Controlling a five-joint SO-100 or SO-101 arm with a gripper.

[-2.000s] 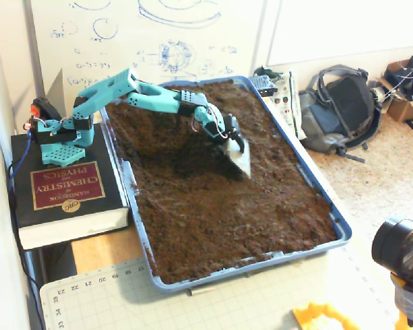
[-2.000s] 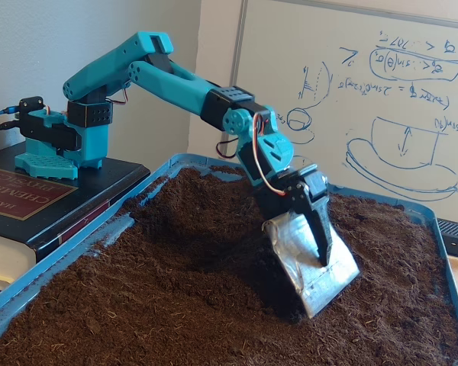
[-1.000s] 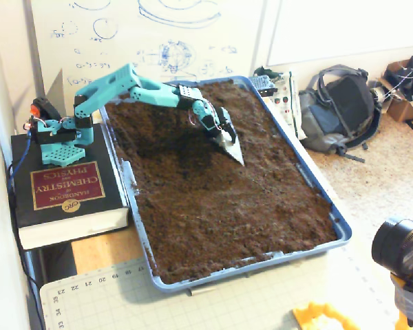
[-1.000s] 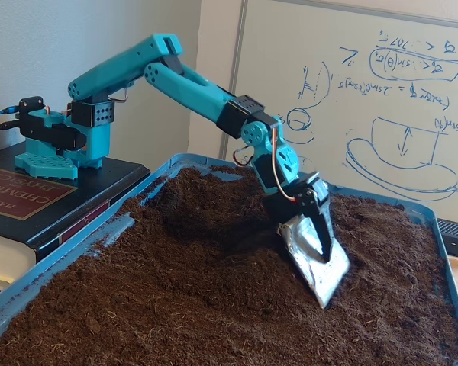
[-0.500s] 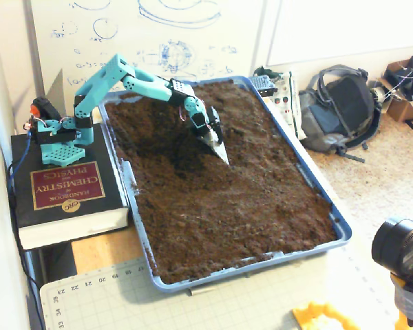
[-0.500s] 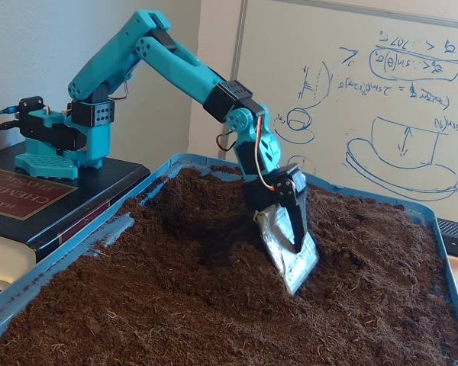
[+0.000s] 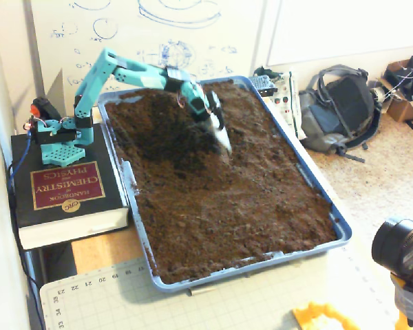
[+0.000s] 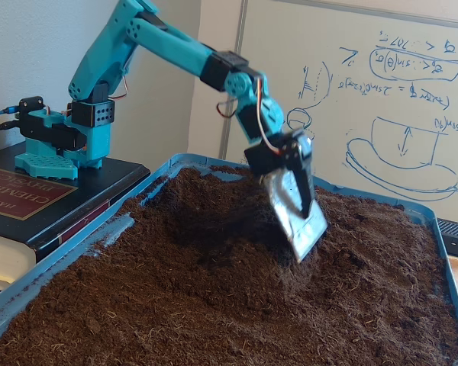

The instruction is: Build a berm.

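Legibly, book (image 7: 67, 189) cover: "HANDBOOK of CHEMISTRY and PHYSICS", CRC logo.

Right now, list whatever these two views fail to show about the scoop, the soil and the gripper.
- Gripper: in the high fixed view its fingers are too small, so open or shut cannot be told there.
- Blade tip: in the low fixed view, whether it touches the soil is unclear.
- Berm: the high fixed view shows the soil too flatly to judge any ridge.
- Tray: near end cut off by the low view's bottom edge.
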